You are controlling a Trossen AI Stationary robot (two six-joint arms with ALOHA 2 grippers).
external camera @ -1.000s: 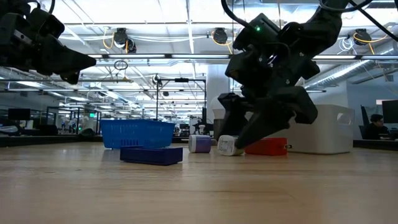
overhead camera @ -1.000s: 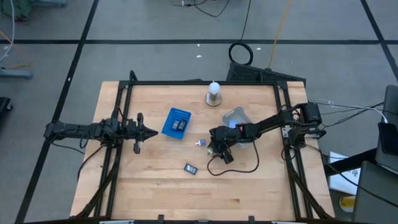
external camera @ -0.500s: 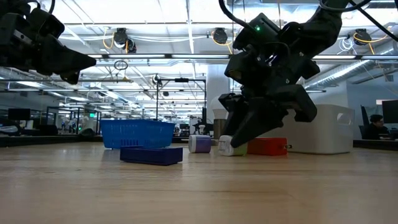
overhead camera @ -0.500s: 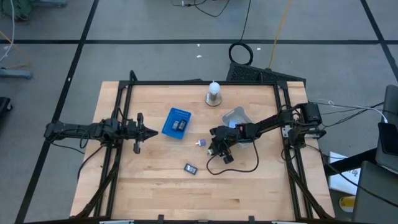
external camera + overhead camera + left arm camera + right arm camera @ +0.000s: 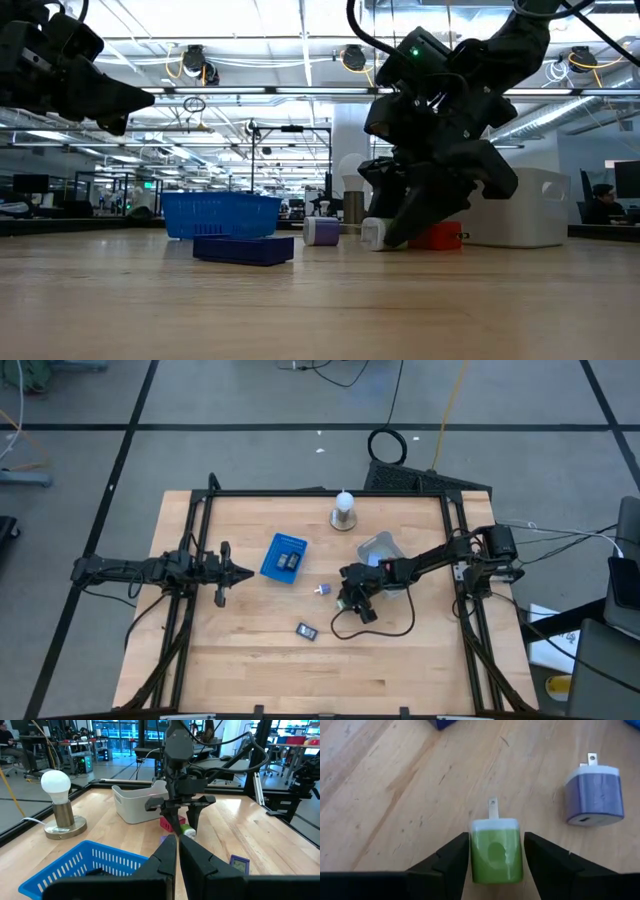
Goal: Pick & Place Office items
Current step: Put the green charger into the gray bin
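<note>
The green charger (image 5: 496, 854) lies flat on the wooden surface (image 5: 250, 660) just beside the clear grey tray (image 5: 380, 546), its long axis running along the right end effector's (image 5: 496, 856) reach, white cap and metal prongs pointing away from the wrist. The right end effector's fingers (image 5: 451, 854) stand spread on either side of it, close to its flanks (contact cannot be told). The purple charger (image 5: 594, 795) lies near the green one, prongs pointing the same way. No writing is legible. The left end effector (image 5: 174, 851), pressed together, hovers beside the blue basket (image 5: 284, 556)
</note>
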